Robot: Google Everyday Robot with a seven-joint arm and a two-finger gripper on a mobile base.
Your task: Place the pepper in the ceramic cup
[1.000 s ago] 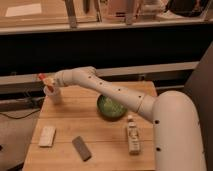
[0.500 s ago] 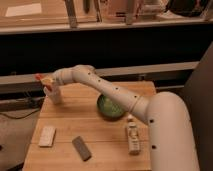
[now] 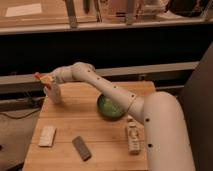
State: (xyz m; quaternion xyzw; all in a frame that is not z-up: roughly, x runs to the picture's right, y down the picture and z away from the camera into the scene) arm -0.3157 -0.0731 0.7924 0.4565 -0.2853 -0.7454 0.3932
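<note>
Your pincer (image 3: pixel 45 80) has barely shifted over the last second — it grips the pepper (image 3: pixel 38 76) directly above the ceramic cup (image 3: pixel 54 93) at the desk's (image 3: pixel 95 132) far-left corner — release comes next.

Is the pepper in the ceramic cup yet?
Not yet. The pepper sits at the claw, just above the upright ceramic cup.

Pepper (image 3: pixel 38 76): small, red-orange, at the gripper (image 3: pixel 44 80), directly above the ceramic cup (image 3: pixel 53 93). Cup: white, upright, far-left on the table.
</note>
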